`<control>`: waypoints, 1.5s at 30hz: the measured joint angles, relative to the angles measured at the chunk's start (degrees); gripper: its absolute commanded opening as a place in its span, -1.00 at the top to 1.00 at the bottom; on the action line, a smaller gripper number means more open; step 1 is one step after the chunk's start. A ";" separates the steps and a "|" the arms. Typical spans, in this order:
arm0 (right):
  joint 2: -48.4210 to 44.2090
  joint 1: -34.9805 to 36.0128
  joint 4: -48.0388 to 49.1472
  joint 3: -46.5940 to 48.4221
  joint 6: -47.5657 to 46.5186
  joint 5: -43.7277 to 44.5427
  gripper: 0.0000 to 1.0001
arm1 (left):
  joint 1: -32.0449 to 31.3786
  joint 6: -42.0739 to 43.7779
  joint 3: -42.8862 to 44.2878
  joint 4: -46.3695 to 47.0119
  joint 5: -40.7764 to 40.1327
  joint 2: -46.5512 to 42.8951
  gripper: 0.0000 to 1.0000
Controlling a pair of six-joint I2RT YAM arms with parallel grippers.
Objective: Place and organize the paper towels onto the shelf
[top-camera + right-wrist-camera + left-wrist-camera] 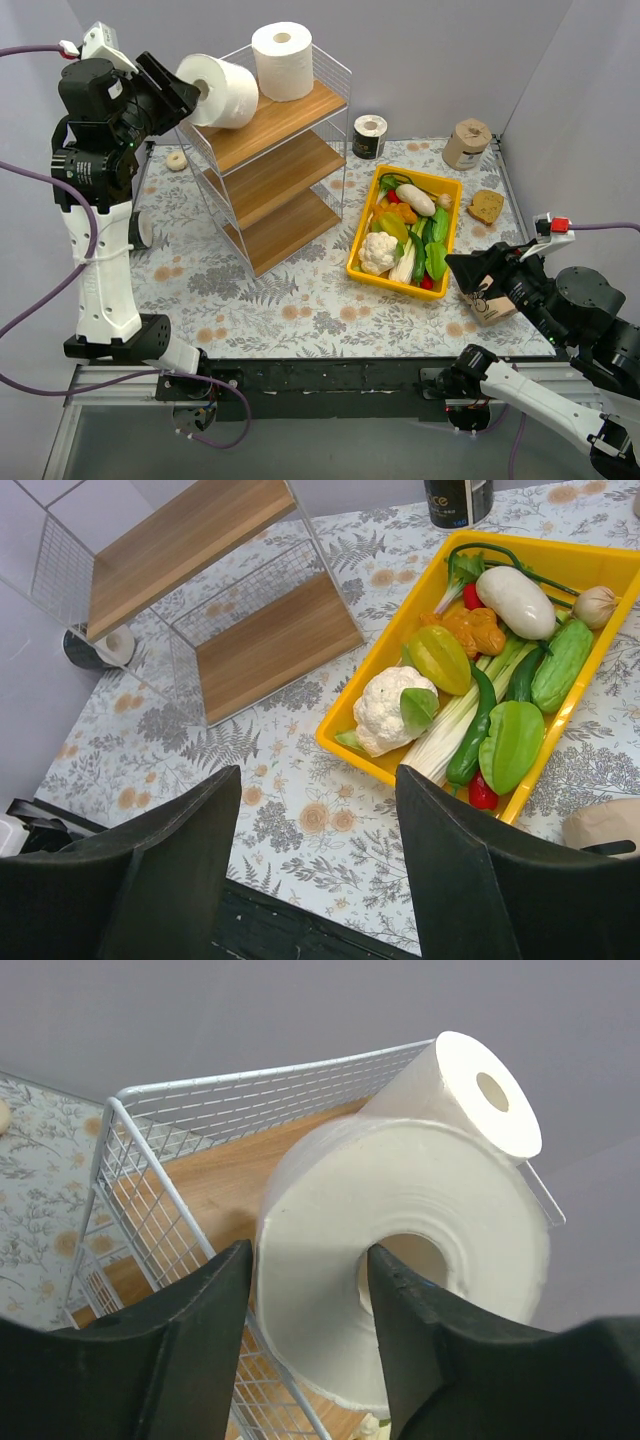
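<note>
Black fingers of the right gripper (318, 785) stand spread with nothing between them, hovering over the floral table (300, 305) at its near right. Just beside them lies a tan-wrapped roll (492, 300), close to the near corner of the yellow bin (430, 178) of vegetables. Left of the bin stands the shelf (275, 178). Up at its top board, the left gripper (310, 1260) pinches the wall of a big white roll (222, 92), one finger in the core and the other outside. That roll lies on its side over the top tier's left corner; whether it rests on the board cannot be told. Beside it a second white roll (282, 60) stands upright on the board. A black-wrapped roll (98, 645) lies on the table, partly hidden behind the left arm. Farther back on the table stand the other black roll (369, 137) and a second tan roll (466, 143).
</note>
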 measured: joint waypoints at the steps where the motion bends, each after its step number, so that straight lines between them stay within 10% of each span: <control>1: 0.00 0.00 0.00 0.00 -0.02 0.11 -0.42 | 0.00 -0.09 -0.39 0.61 -0.13 0.00 -0.05; 15: -0.02 0.00 -0.02 0.13 -0.26 1.09 -0.43 | 0.00 1.07 -1.81 5.57 -0.70 -1.49 -0.28; 22: -0.24 0.00 -0.13 0.15 -0.50 1.22 -0.45 | 0.00 0.59 -5.07 6.93 3.15 -5.27 -0.96; 38: -1.38 0.00 -1.88 -5.16 2.58 0.07 -0.43 | -5.77 -4.20 -52.54 5.49 6.05 -50.40 -0.96; 45: 15.17 0.00 1.11 -2.19 0.74 12.04 -0.58 | -7.32 -8.90 -72.28 4.24 5.97 -64.92 -0.96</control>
